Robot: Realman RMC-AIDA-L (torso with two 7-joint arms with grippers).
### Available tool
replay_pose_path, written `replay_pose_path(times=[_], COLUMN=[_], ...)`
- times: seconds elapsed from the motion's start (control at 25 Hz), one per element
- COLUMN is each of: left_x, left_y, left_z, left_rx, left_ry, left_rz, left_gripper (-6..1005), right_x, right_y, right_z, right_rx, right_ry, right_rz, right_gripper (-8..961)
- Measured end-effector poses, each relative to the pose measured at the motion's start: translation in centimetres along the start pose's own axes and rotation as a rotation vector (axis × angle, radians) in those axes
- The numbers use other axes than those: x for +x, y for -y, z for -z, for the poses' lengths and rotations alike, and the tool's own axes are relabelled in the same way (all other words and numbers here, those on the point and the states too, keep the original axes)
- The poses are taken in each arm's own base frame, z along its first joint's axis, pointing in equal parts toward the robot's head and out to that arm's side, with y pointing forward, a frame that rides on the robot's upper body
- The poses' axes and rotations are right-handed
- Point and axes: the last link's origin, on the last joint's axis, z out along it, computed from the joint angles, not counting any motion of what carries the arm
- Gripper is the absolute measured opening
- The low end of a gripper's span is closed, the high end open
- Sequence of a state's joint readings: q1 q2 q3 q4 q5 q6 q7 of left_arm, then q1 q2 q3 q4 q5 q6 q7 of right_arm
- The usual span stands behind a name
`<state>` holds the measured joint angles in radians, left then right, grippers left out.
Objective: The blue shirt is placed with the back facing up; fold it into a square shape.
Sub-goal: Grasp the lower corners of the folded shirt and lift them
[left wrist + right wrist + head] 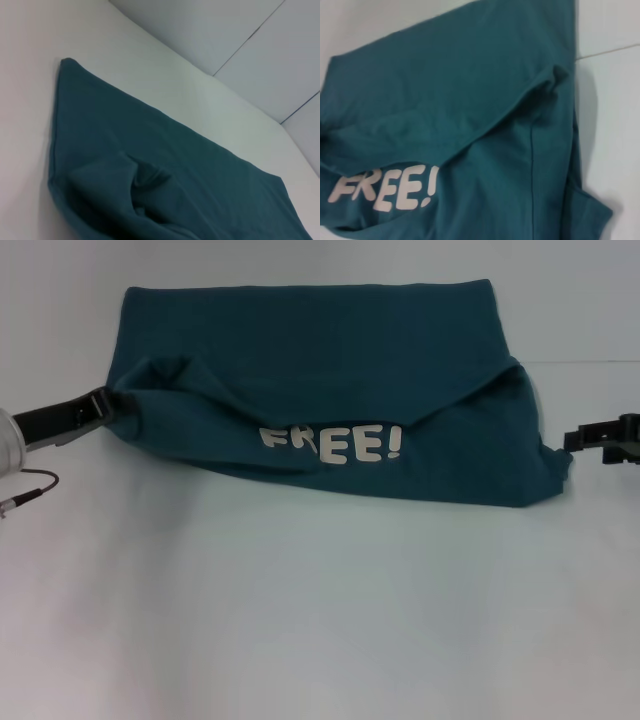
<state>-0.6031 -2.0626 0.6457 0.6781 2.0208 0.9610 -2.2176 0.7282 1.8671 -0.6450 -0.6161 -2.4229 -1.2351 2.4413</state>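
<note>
So the shirt (330,390) is lying across the far half of the white surface (300,620), roughly 12 o'clock from the robot in the head view, and it's already partway folded. A flap from the far side is doubled toward the near side and hangs in a sagging curve, partly covering the white "FREE!" lettering (332,445), so the front is showing on the lower layer. It's a wide, lumpy rectangle right now, not a square.

The left claw (100,406) is at 9 o'clock, right at the shirt's left edge where the fabric bunches up; it looks like it's touching or pinching the cloth there, and its fingers are shut. The right claw (600,437) is at 3 o'clock, just beside the right edge and apart from the cloth, and I can't tell whether it's wide or narrow.

My read: the lengthwise fold is done, if messy, and the step in hand is the side fold to shorten the width. The next move probably calls for each claw to get a clean hold on its end, both layers together, then carry it toward the middle. That bunched wrinkle near the left edge and the loose tail at the near right corner would want smoothing, or the square comes out crooked.
</note>
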Motion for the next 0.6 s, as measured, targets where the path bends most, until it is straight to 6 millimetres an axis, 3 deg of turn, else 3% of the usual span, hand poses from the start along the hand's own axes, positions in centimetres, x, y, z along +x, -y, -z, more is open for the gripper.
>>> replay_pose_path(times=[0.6], left_x=[0.3], left_y=[0.2], left_z=[0.0], left_rx=[0.014], left_ry=[-0.012], left_rz=[0.000], left_gripper=[15], right_x=[0.2], right_y=[-1.7], right_z=[-3.5], right_rx=[0.082], right_ry=[-0.014], right_rz=[0.038], right_gripper=[731])
